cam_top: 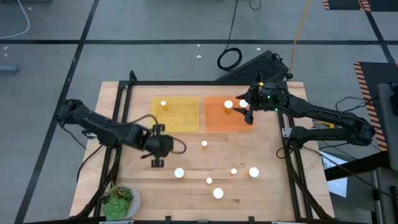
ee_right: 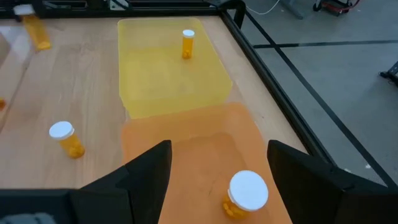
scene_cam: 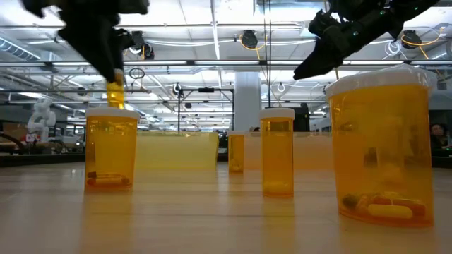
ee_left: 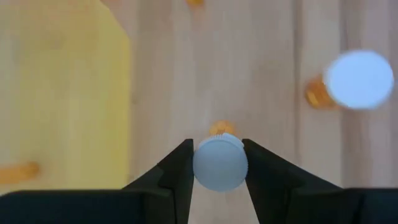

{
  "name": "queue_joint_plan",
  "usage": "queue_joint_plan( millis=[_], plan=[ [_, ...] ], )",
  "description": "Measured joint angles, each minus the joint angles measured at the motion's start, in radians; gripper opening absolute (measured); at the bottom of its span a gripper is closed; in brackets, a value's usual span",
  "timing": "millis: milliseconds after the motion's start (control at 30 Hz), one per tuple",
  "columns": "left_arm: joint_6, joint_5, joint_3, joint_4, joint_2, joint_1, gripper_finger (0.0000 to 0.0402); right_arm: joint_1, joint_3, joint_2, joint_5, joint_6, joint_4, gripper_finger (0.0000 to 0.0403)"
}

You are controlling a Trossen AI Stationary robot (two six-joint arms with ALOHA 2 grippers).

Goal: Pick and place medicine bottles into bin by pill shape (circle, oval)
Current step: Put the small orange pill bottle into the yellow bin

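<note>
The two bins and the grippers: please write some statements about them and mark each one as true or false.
1. The left gripper is shut on a bottle, its fingers against the white cap. True.
2. The yellow bin holds three bottles. False: only one bottle shows in it.
3. The right gripper is open above the orange bin. True.
4. The orange bin lies left of the yellow bin in the high view. False: it lies to the right of it, the two side by side.
5. The green leafy object sits inside the orange bin. False: it is at the table's near left corner, far from both bins.
</note>
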Motion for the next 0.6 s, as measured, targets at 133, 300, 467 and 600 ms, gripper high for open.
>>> queue_joint_plan(
  millis=[133, 300, 467, 600],
  plan=[
    [0.137, -0.001, 0.077, 0.005, -0.001, 0.09, 0.0129, 0.0, 0.0, 0.0, 0.0, 0.014, -0.02, 0.026],
    [0.298, -0.01, 0.168, 0.003, -0.001, 0.202, 0.0129, 0.004, 0.0, 0.0, -0.003, 0.028, -0.037, 0.026],
    [0.439, -0.01, 0.238, 0.008, 0.007, 0.327, 0.0129, 0.025, 0.0, 0.0, -0.003, 0.028, -0.06, 0.026],
    [0.506, 0.011, 0.252, 0.009, 0.018, 0.438, 0.0129, 0.037, 0.0, 0.0, -0.003, 0.028, -0.079, 0.026]
  ],
)
